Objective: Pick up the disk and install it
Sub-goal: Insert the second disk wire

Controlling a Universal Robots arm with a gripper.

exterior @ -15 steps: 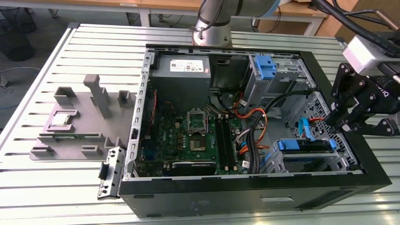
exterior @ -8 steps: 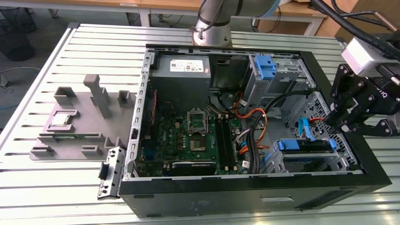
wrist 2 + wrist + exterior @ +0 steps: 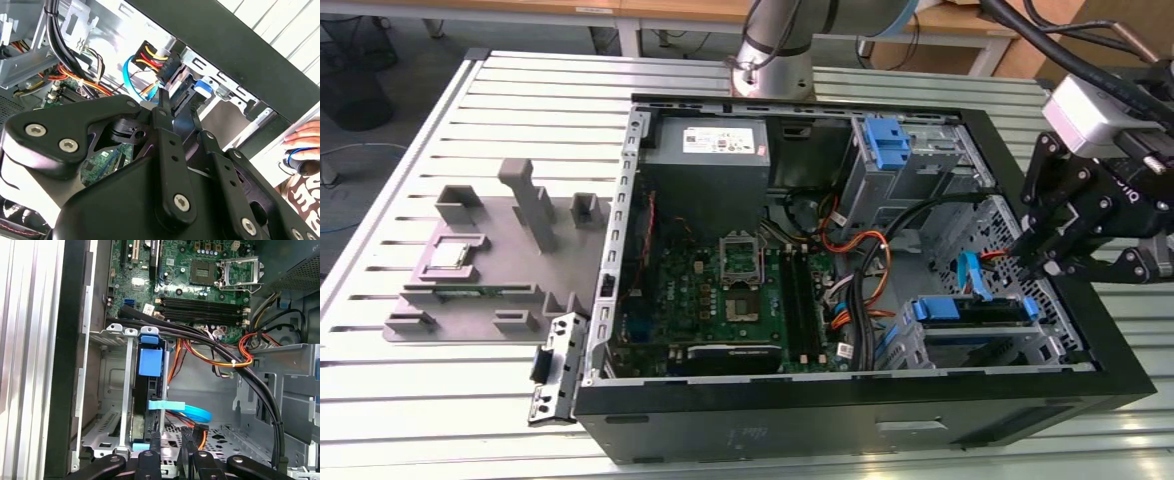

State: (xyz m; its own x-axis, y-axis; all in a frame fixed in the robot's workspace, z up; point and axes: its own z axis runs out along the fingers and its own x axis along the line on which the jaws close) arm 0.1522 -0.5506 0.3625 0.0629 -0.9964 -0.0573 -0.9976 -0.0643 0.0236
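The disk (image 3: 969,311) sits on edge in the drive cage at the case's front corner, on the exterior view's right. Its bright blue carrier tab (image 3: 150,361) faces up in the first wrist view, with the dark drive body below it between the cage's metal rails. My gripper (image 3: 1051,268) hangs above that cage, beside the case's side wall. Its black fingertips stand a narrow gap apart in both wrist views, gripper (image 3: 171,439) (image 3: 177,103), and I see nothing clamped between them. A black power plug (image 3: 161,62) with yellow and red wires lies just past the tips.
A light blue data cable (image 3: 182,409) and black cable bundles (image 3: 260,390) cross the cage. An upright blue bracket (image 3: 887,140) and the grey power supply (image 3: 707,142) sit at the case's back. A grey fixture (image 3: 494,260) lies on the slatted table. A person's hand (image 3: 300,137) rests beyond the case.
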